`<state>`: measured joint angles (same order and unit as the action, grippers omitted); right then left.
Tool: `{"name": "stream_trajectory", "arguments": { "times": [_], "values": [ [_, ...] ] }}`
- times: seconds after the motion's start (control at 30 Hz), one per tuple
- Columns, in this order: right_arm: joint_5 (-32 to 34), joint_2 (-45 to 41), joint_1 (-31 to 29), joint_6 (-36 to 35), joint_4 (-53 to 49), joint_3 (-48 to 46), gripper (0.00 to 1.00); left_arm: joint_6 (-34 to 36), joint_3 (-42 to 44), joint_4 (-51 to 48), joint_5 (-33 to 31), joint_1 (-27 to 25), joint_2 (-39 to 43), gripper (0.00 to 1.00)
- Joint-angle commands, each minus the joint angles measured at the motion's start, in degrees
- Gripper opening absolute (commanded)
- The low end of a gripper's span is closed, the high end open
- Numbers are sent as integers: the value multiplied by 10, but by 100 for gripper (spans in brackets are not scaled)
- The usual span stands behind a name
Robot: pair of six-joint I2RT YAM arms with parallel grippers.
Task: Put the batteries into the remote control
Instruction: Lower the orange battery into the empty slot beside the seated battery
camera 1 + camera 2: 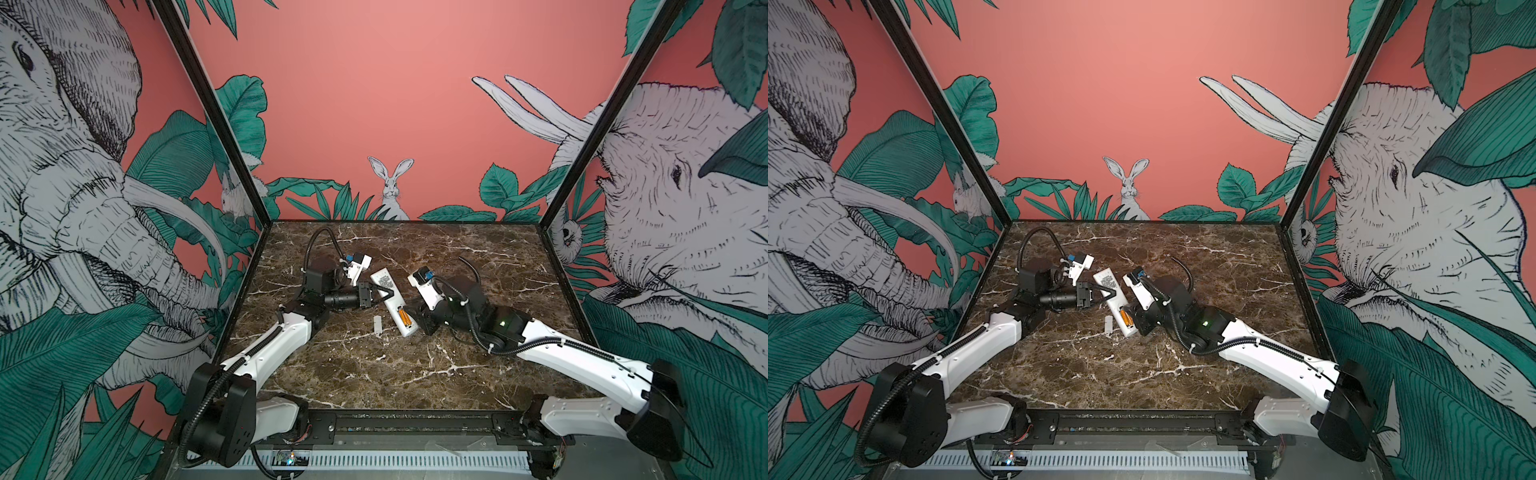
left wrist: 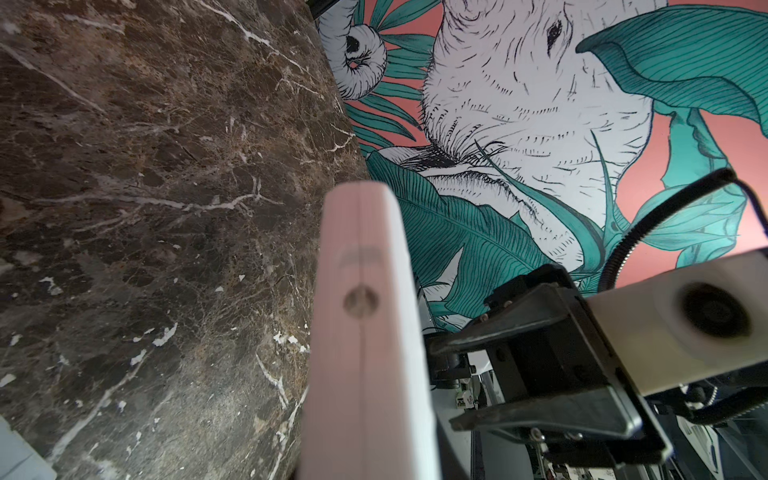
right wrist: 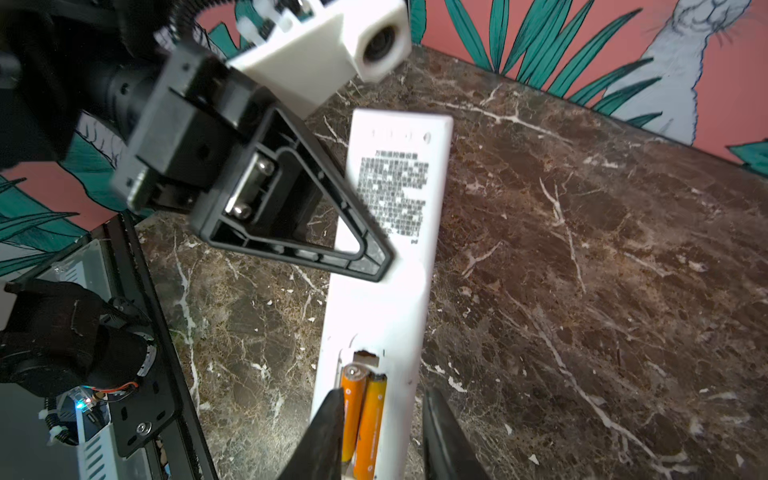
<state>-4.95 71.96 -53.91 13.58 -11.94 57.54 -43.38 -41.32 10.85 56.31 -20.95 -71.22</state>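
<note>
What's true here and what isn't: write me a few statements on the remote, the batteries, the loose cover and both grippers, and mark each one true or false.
1. The remote control lies with its printed label facing up. True.
2. Both batteries lie side by side in the open compartment. True.
3. The cover closes the compartment. False: the cover lies on the table left of the remote control, apart from it.
4. The right gripper holds a battery up in the air. False: its jaws stand apart over the remote control's battery end.
5. The left gripper reaches across the remote control's middle. True.
</note>
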Motion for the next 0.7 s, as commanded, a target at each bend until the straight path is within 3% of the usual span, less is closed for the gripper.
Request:
{"name": "stream_trajectory", "arguments": {
  "times": [0.0,0.67],
  "values": [
    [-5,4,-3,9,-22,17,30,17,-1,5,2,1,13,0],
    [-12,47,-13,17,-5,38,23,32,3,0,-4,1,0,0]
  ]
}}
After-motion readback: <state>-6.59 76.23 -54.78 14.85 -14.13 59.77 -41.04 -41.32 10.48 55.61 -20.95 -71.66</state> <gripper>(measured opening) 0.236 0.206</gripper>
